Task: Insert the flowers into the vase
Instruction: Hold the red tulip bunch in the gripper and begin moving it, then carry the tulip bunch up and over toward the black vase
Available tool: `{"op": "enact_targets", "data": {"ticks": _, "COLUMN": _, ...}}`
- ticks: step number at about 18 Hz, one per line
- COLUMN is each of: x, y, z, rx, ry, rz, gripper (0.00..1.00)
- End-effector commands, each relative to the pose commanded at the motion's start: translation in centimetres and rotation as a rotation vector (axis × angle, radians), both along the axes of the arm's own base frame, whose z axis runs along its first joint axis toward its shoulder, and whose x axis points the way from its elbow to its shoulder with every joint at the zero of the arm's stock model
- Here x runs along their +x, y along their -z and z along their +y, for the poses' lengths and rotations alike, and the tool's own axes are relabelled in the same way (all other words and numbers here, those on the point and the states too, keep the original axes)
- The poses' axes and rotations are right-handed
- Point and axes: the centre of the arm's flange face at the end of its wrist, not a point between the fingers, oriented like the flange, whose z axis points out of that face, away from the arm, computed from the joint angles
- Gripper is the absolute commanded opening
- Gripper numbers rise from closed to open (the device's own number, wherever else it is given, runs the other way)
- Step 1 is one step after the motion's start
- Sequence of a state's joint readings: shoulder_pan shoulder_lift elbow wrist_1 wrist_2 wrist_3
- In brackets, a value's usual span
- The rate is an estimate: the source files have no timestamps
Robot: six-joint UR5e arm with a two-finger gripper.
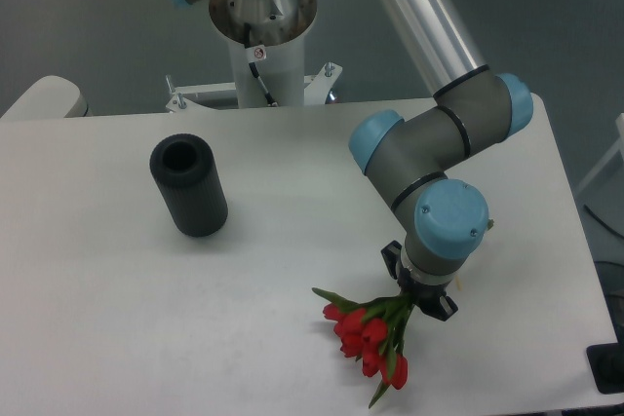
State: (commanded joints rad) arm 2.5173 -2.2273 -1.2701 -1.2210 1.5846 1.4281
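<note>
The flowers (370, 334) are a small bunch of red tulip buds with green stems and leaves, lying low over the white table at the front right, buds pointing toward the front edge. My gripper (417, 299) sits right at the stem end of the bunch, mostly hidden under the arm's blue-capped wrist, so its jaws do not show clearly. The vase (189, 184) is a matte black thick-walled cylinder standing upright at the left middle of the table, its round hole facing up, well apart from the gripper.
The arm's base column (261, 36) rises at the back edge of the table (117, 319). The arm's silver upper link (419, 17) slants across the back right. The table's front edge lies just below the flowers.
</note>
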Motion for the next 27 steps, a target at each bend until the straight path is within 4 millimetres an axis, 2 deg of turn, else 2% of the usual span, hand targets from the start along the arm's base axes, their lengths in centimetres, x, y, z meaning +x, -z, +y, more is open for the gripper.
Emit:
{"op": "enact_targets", "data": {"ticks": 9, "x": 0.5, "y": -0.3, "z": -0.2, "rx": 0.008, "ry": -0.003, "rz": -0.007, "gripper": 0.03}}
{"op": "enact_targets", "data": {"ticks": 15, "x": 3.2, "y": -2.1, "z": 0.1, "rx": 0.155, "ry": -0.027, "rz": -0.109, "gripper": 0.02}}
{"op": "enact_targets", "data": {"ticks": 18, "x": 5.4, "y": -4.4, "z": 0.5, "rx": 0.238, "ry": -0.049, "rz": -0.153, "gripper": 0.01}}
{"op": "enact_targets", "data": {"ticks": 24, "x": 8.7, "y": -10.4, "z": 1.6, "rx": 0.491, "ry": -0.097, "rz": -0.293, "gripper": 0.0}}
{"op": "enact_targets", "data": {"ticks": 27, "x": 10.5, "y": -12.1, "z": 1.4, "rx": 0.593, "ry": -0.106, "rz": -0.376, "gripper": 0.0}}
